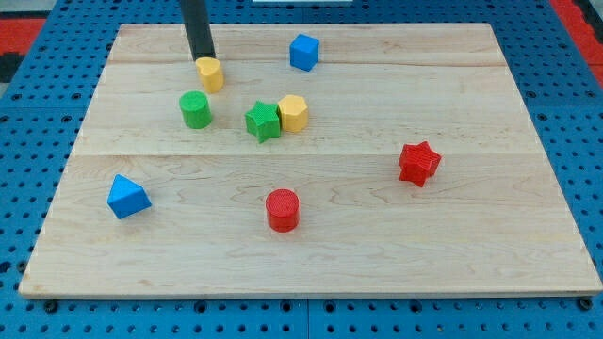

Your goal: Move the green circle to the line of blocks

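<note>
The green circle [196,109] sits on the wooden board [452,245] in the upper left part. A small yellow block [210,73] lies just above and to its right. My tip [202,58] is at the upper left edge of that yellow block, touching or nearly touching it, and a short way above the green circle. To the right of the green circle a green star [263,121] and a yellow hexagon [294,113] touch side by side.
A blue cube [304,52] is near the view's top centre. A red star [418,163] is at the right, a red circle [282,209] at bottom centre, and a blue triangle [126,197] at the left. Blue pegboard surrounds the board.
</note>
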Controlling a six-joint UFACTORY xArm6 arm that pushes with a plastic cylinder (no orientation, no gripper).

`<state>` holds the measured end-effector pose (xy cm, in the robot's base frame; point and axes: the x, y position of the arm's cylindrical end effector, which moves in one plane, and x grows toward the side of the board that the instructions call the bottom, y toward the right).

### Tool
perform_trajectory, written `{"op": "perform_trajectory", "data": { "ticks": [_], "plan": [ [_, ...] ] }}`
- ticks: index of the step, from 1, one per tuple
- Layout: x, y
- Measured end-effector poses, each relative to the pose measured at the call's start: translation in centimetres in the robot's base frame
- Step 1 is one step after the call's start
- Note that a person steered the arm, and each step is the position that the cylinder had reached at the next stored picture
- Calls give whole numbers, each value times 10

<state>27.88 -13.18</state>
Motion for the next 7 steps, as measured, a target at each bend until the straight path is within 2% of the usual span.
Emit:
{"op": "perform_trajectory", "data": {
  "ticks": [3, 4, 7],
  "plan": [
    [65, 37],
    [69, 46],
    [58, -62]
  ]
}}
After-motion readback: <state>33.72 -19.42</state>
